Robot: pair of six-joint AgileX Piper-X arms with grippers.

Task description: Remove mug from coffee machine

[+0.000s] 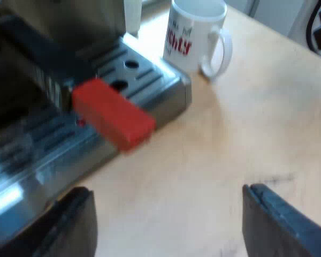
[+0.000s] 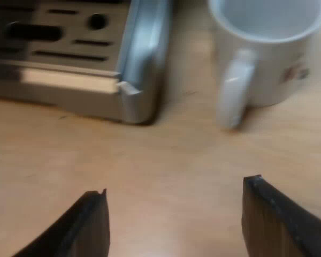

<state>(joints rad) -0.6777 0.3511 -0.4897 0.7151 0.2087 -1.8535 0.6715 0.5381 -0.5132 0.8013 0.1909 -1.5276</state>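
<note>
Pale wooden tabletop (image 1: pixel 230 160). Mug (image 1: pixel 195 35), white, red lettering: upright on the tabletop, just beside the corner of the espresso machine (image 1: pixel 144 80), off its tray. My left gripper (image 1: pixel 168 198) and right gripper (image 2: pixel 175 190): fingers spread, empty.

On the espresso machine (image 1: pixel 32 160) I record the drip tray (image 1: pixel 150 80) as brushed metal, satin, with bright glints along its edge. The handle's red end (image 1: pixel 115 115) over it looks like matt plastic. The mug (image 1: pixel 195 37) beside the machine has a glossy white glaze. The desk (image 1: pixel 230 155) is pale, smooth wood with a dull sheen.
</note>
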